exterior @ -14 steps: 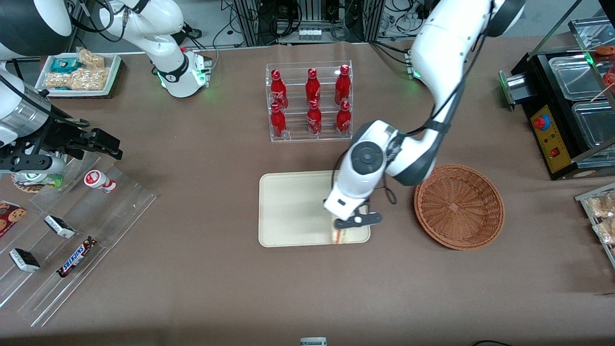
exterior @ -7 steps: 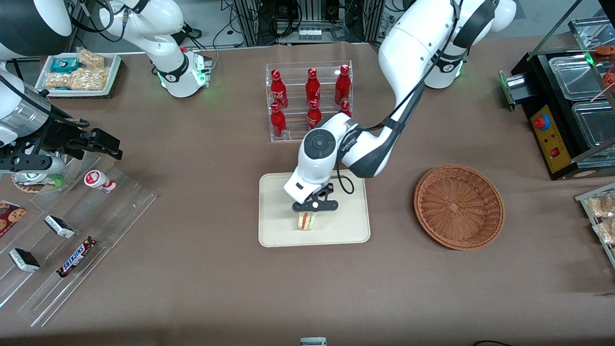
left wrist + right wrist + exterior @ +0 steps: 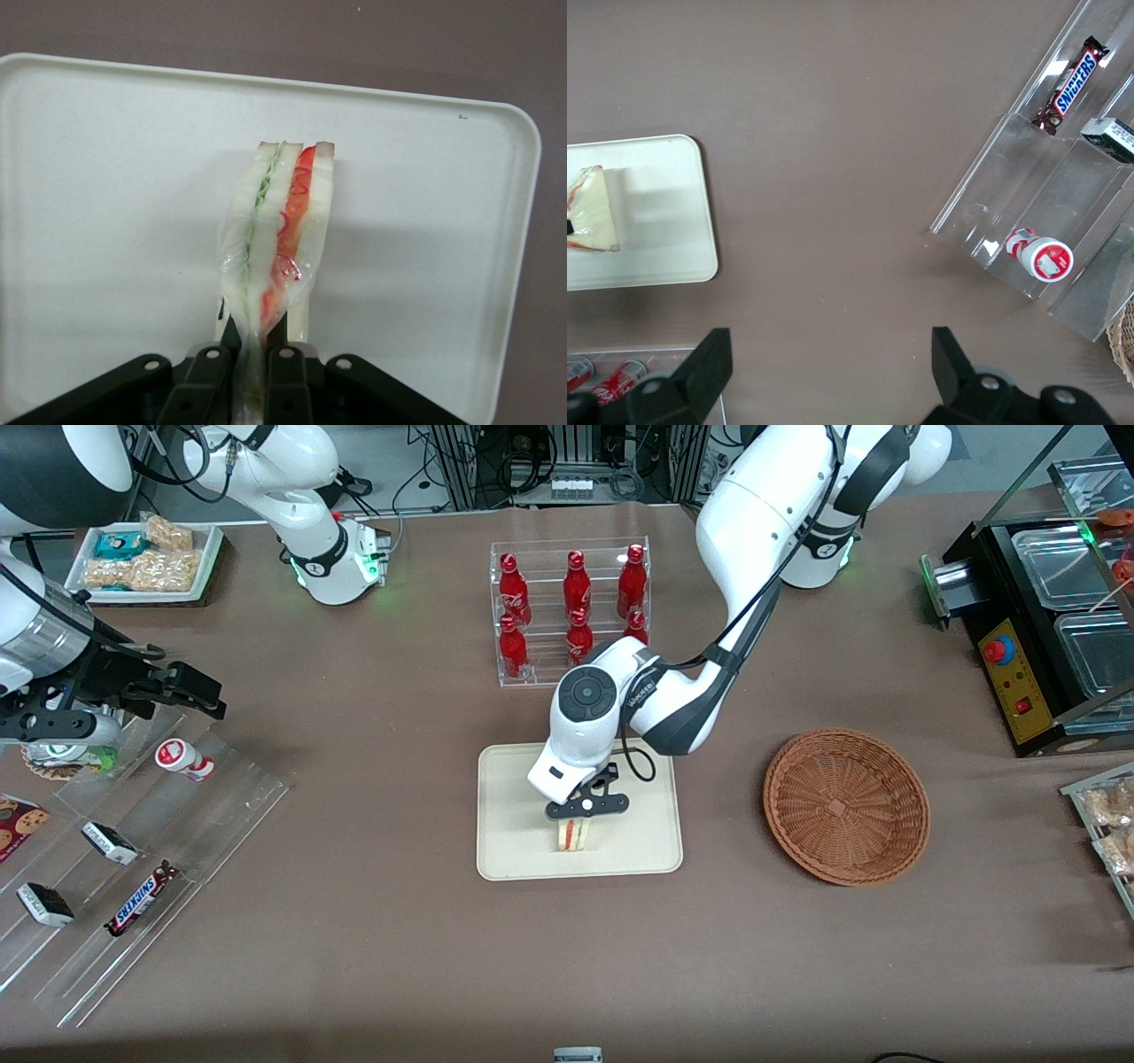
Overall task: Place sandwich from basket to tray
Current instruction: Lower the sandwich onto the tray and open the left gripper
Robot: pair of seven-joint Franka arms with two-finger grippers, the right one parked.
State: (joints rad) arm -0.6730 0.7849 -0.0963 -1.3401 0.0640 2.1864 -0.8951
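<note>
The sandwich [image 3: 572, 834] [image 3: 282, 232] [image 3: 592, 212] is a wrapped wedge of white bread with red and green filling. My left gripper [image 3: 580, 817] [image 3: 255, 341] is shut on its clear wrapping and holds it upright on or just above the cream tray [image 3: 514, 841] [image 3: 106, 204] [image 3: 664, 239], near the tray's middle and a little toward its front rim. The brown wicker basket [image 3: 846, 806] sits beside the tray, toward the working arm's end of the table, and has nothing in it.
A clear rack of red bottles [image 3: 571, 611] stands farther from the front camera than the tray, close to my arm's elbow. Clear stepped racks with snack bars [image 3: 133, 868] lie toward the parked arm's end. A black appliance [image 3: 1045, 629] stands toward the working arm's end.
My gripper carried the sandwich from the tray's corner nearest the basket to the tray's middle, then shifted slightly and was still moving there.
</note>
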